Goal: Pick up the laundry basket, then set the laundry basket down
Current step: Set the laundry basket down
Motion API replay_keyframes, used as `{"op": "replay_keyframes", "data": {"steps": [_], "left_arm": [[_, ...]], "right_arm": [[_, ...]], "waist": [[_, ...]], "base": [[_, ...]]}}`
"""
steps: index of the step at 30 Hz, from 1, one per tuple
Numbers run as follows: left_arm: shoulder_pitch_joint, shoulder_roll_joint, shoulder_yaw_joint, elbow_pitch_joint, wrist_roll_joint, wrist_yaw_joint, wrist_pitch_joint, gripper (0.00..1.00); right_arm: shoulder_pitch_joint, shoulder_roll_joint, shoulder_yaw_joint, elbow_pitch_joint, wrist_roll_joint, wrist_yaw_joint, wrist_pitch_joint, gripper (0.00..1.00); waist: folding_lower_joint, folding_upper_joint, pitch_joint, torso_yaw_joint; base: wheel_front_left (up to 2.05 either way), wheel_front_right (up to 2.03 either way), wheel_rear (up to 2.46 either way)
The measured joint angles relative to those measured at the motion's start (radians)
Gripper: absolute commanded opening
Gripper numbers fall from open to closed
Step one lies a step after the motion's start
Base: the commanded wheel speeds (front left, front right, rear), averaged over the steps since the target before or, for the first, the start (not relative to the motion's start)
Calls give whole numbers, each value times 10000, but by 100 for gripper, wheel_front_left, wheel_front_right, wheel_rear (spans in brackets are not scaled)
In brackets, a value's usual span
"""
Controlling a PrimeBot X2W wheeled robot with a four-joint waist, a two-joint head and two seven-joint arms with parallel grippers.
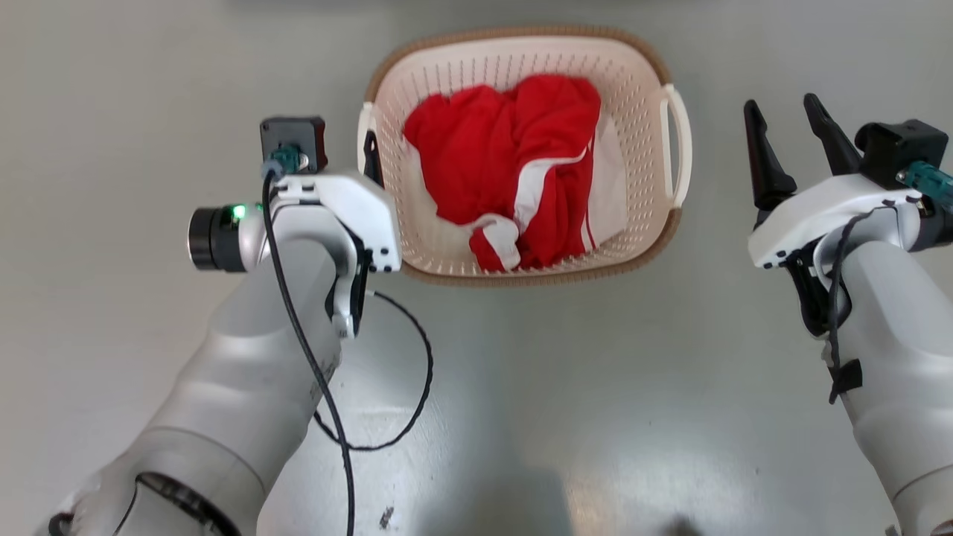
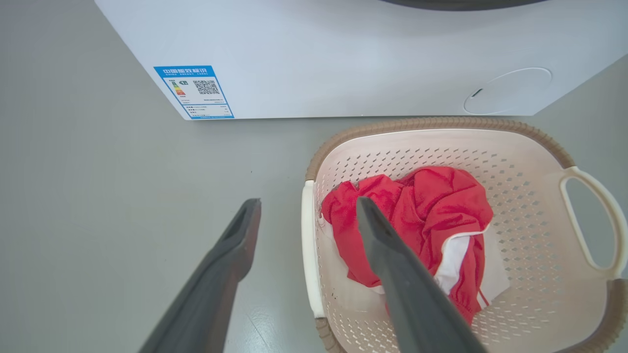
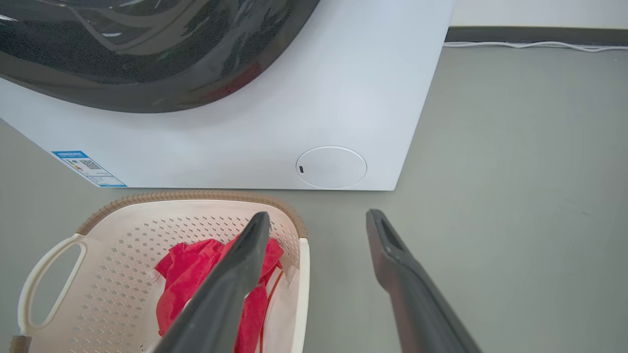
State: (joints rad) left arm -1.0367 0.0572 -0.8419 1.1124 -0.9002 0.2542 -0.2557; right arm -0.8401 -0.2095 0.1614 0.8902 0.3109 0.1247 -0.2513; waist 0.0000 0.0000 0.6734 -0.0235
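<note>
LAUNDRY ROOM: One small cream-white perforated plastic laundry basket [image 1: 640, 82], rounded-rectangular with a brown woven-look rim, sits on the grey floor [image 1: 558, 387] just in front of one white front-loading washing machine [image 3: 353, 98], between the robot's two arms. It has two white side handles, the left handle [image 1: 362, 126] and the right handle [image 1: 676, 145]. It carries one crumpled heap of red cloth with white trim [image 1: 514, 156] (whether a single garment or several cannot be told).

The left gripper [image 2: 308, 203] has its two dark fingers [image 2: 216, 274] spread wide and holding nothing. In the left wrist view they straddle the left handle, one over bare floor and the other over the basket's inside; contact with the plastic cannot be made out. In the head view most of their length is hidden under the pale wrist housing [image 1: 350, 208]. The right gripper [image 1: 781, 102], its two fingers likewise wide apart and empty, hovers near the right handle but clear of it.

The machine is cut off in both wrist views. They show one dark glass door [image 3: 147, 49], one round white cover [image 3: 331, 167] low on the front and one blue-edged label [image 2: 194, 92], its print too small to read. One black cable [image 1: 417, 372] loops beside the left arm, and one pale cable [image 3: 530, 45] runs along the dark skirting [image 3: 539, 35].
</note>
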Motion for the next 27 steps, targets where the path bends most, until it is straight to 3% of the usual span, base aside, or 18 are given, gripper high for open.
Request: {"op": "replay_keyframes", "data": {"steps": [12,27], "left_arm": [[1554,291,1336,-798,1216,-357,0,100],[4197,596,3354,-1852,2433,-1055,0,100]], "right_arm": [[988,-50,-970,-784,-686,0,0,100],[2964,2,-1149,-1526,-1081,0,0,100]], "waist": [[0,0,-1794,20],[-1,0,-4350,-73]], "base": [[0,0,0],[0,0,0]]}}
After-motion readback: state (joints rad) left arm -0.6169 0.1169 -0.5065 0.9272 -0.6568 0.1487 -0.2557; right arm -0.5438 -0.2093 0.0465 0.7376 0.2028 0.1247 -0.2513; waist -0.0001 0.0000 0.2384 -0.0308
